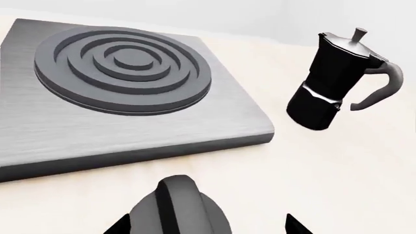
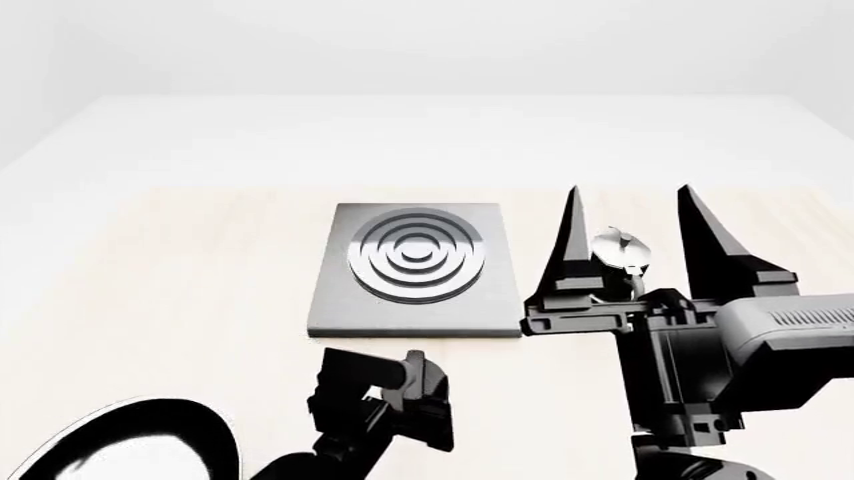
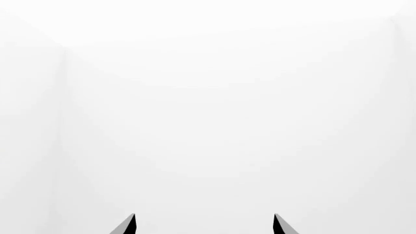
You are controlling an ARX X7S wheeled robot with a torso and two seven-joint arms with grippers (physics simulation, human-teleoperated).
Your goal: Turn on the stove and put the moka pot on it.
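Left gripper [image 1: 204, 225] is spread open right over the round black knob [image 1: 179, 207] at the flat grey metal stove [image 2: 416, 268]'s 6 o'clock, so I'd centre, pinch and twist before the right gripper [image 2: 627, 215], also open, takes the small black silver-lidded moka pot [image 1: 334, 80] at 3 o'clock.

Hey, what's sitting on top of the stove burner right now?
Nothing: the stove rings are bare. The moka pot stands on the table beside it. In the head view, the right gripper partly hides the pot.

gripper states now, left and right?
Left gripper: open, fingers either side of the knob, not closed on it.
Right gripper: open, empty, raised above the moka pot.
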